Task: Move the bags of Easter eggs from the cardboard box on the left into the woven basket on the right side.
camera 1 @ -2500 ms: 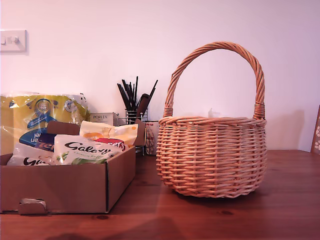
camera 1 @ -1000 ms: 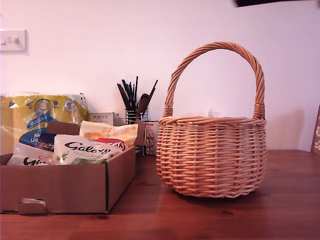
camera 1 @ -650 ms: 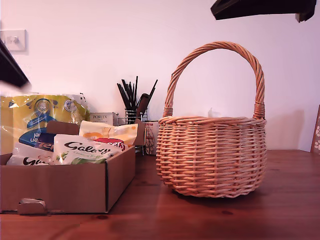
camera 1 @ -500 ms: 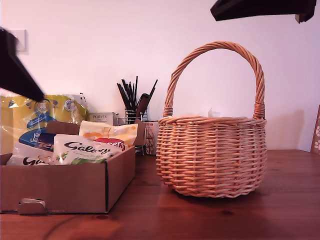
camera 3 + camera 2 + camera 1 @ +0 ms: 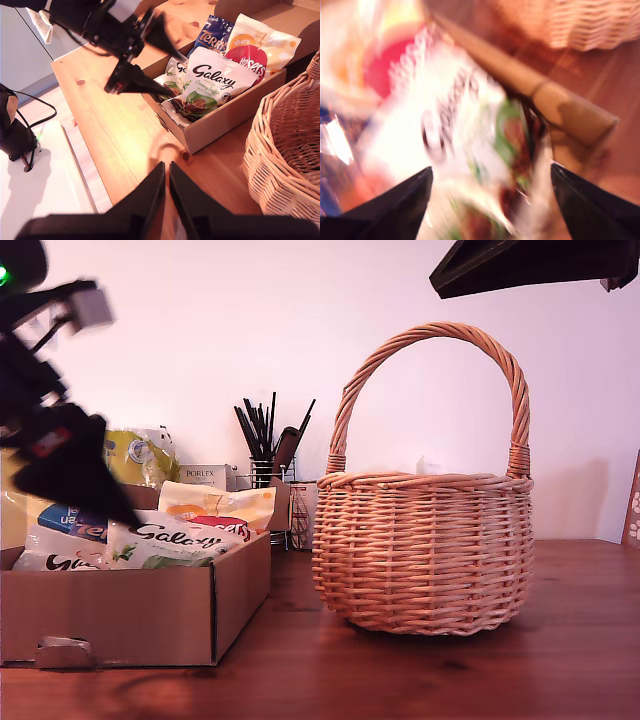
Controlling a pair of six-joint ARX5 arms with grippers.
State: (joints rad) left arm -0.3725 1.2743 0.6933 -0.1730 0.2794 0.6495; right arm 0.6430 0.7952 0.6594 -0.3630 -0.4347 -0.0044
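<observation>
Above the low brown corrugated cardboard box at the exterior view's left, the first gripper hangs with its jaws spread wide and nothing between them. Directly below it lies the white glossy Galaxy pouch, topmost of the bags in the box, its long axis running roughly toward the box's front wall. The dark blue Terry's pouch and the cream-yellow pouch with a red label lie behind it, all inside the box. The round tan wicker basket with its arched handle stands apart, toward the exterior view's right. The second gripper is closed and empty, high above the table near the basket. Judgement: the first gripper is the nearer and need only descend.
</observation>
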